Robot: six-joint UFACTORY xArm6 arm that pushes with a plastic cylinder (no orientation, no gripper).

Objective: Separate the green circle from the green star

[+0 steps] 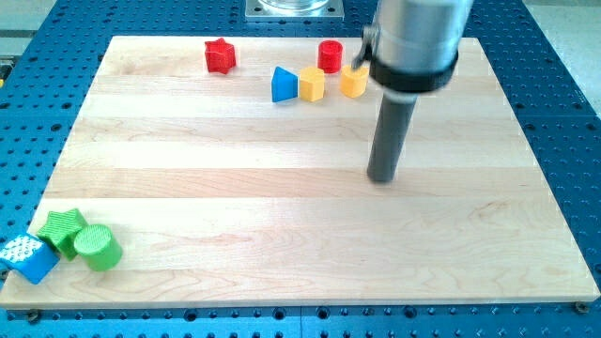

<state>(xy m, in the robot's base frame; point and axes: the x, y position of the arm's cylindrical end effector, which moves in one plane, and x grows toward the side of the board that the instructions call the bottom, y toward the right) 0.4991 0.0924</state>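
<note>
The green circle (97, 248) and the green star (61, 229) sit touching each other at the board's bottom left corner, the star up and to the left of the circle. My tip (381, 178) rests on the board right of centre, far to the right of and above both green blocks. The rod rises from it toward the view's top.
A blue block (28, 258) touches the green star at the board's bottom left edge. Near the top are a red star (219, 55), a blue triangle (284, 84), a yellow block (312, 84), a red cylinder (330, 56) and another yellow block (353, 82).
</note>
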